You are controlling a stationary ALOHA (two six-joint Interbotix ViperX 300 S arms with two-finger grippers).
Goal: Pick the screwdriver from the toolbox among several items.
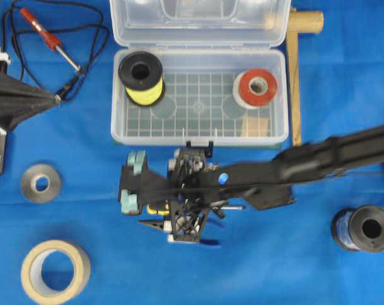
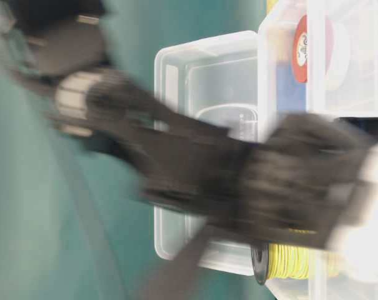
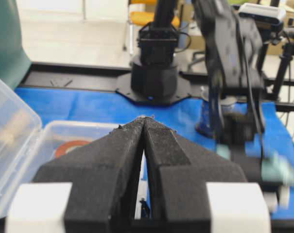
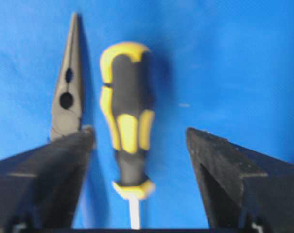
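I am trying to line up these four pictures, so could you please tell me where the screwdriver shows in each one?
Overhead: the screwdriver lies on the blue cloth below the toolbox, mostly hidden under the right arm.
Table-level: not visible; the blurred arm fills the view.
Left wrist: not visible.
Right wrist: centre, handle up, between the open right gripper fingers, beside the pliers.
Shared landmark: the toolbox.

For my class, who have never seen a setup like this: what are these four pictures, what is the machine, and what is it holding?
It is a robot with two arms on a blue table. One picture looks down from above, one blurrily from table level, and two come from cameras on the wrists. The clear toolbox stands open, holding a spool of yellow wire and a red tape roll. The screwdriver lies on the cloth in front of the box, beside pliers. The right gripper is open around it, not gripping. The left gripper is shut and empty.
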